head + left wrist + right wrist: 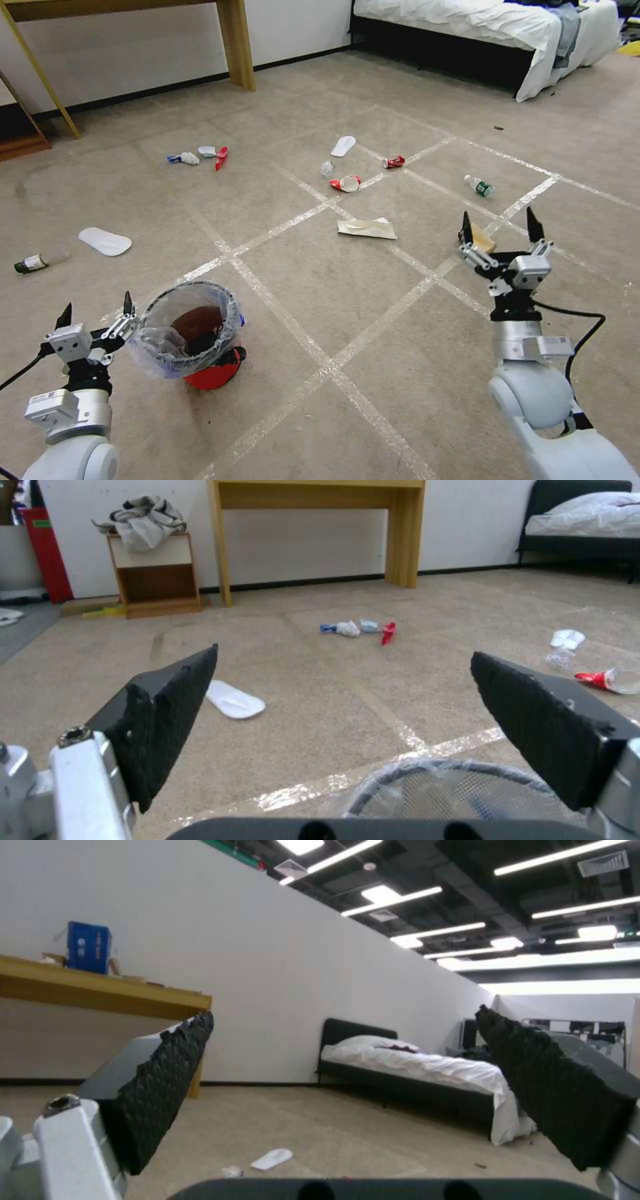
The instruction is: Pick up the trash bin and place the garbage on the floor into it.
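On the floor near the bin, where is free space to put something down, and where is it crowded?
Free: the carpet between the bin and the right gripper, below the folded paper. Also left of the bin, below the white slipper. Crowded: around the crushed cup and can.

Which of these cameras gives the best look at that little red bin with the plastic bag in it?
The head view: it shows the whole trash bin, red base, crinkly liner and dark inside, standing on the floor beside the left tool. The left wrist view catches part of its bagged rim between the open fingers. The right wrist view looks toward the bed.
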Robot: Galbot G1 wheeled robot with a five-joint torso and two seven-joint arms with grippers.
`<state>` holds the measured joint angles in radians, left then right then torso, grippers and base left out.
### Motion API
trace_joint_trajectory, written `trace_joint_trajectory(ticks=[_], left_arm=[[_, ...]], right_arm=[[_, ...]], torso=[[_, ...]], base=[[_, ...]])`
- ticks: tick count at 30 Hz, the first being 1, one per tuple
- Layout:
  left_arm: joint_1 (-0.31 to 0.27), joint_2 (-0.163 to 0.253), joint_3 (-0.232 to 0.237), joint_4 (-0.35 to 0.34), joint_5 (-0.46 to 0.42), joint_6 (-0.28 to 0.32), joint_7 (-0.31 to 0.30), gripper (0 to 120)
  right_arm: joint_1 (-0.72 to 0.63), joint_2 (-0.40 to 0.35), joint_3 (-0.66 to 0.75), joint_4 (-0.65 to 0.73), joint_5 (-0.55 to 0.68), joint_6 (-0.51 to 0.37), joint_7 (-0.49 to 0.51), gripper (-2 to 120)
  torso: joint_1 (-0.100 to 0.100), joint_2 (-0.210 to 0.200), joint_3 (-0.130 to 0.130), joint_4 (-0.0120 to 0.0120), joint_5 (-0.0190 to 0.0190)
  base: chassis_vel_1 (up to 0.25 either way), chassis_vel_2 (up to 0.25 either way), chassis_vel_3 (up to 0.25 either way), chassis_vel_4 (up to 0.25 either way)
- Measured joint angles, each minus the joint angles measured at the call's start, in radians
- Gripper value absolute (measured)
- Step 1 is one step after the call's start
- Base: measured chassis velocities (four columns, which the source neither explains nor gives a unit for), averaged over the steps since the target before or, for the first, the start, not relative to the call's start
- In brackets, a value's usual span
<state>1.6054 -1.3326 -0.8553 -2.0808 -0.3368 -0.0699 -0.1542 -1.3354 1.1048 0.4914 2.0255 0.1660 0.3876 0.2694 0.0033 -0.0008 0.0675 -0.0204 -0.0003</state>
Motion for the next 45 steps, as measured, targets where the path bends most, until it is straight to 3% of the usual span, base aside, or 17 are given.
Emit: trace_joint_trajectory(ticks=[45], left_arm=[[-0.017,-0.014,0.017,0.007,0.005,-0.019,-0.014,100]], right_arm=[[0.013,0.041,-0.002,-0.061,0.001,0.013,-0.040,100]], torso=[[0.000,0.000,0.000,0.0000,0.0001]], base=[[-0.001,0.001,0.001,-0.001]])
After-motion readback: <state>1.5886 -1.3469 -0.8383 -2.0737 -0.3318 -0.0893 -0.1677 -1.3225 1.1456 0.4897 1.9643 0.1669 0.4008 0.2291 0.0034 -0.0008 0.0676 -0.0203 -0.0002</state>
